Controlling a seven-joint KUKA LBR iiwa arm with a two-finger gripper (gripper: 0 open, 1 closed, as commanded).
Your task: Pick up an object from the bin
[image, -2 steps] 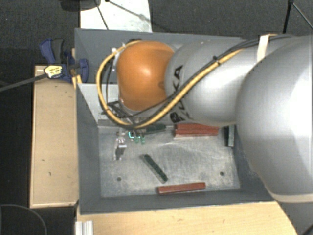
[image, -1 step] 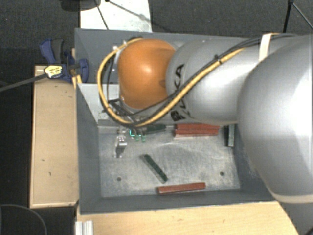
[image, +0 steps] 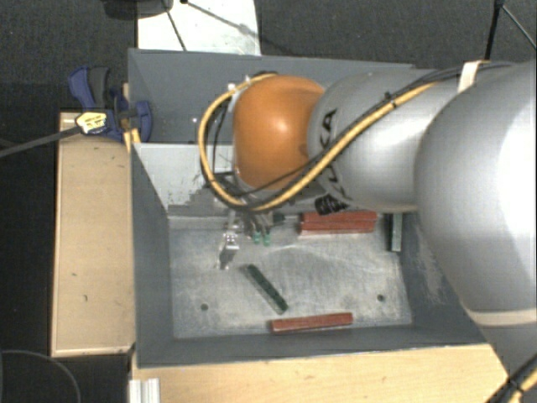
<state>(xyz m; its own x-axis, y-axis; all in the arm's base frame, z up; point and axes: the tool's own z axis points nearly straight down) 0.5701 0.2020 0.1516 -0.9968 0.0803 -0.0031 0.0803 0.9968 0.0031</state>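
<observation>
Grey metal bin (image: pixel 151 250) had four loose things in it when I checked: two reddish-brown bars, one dark green stick and one small grey piece. At the back, the thicker brown bar (image: pixel 338 222) sat partly under the arm. Along the front wall the thin brown bar (image: pixel 310 322) lay flat, and the grey piece (image: pixel 393 233) was over by the right wall. Slim and straight, the green stick (image: pixel 266 288) lay diagonally mid-floor. My gripper (image: pixel 245 243) hung just beside its upper end; honestly couldn't tell if it was spread or pinched.
</observation>
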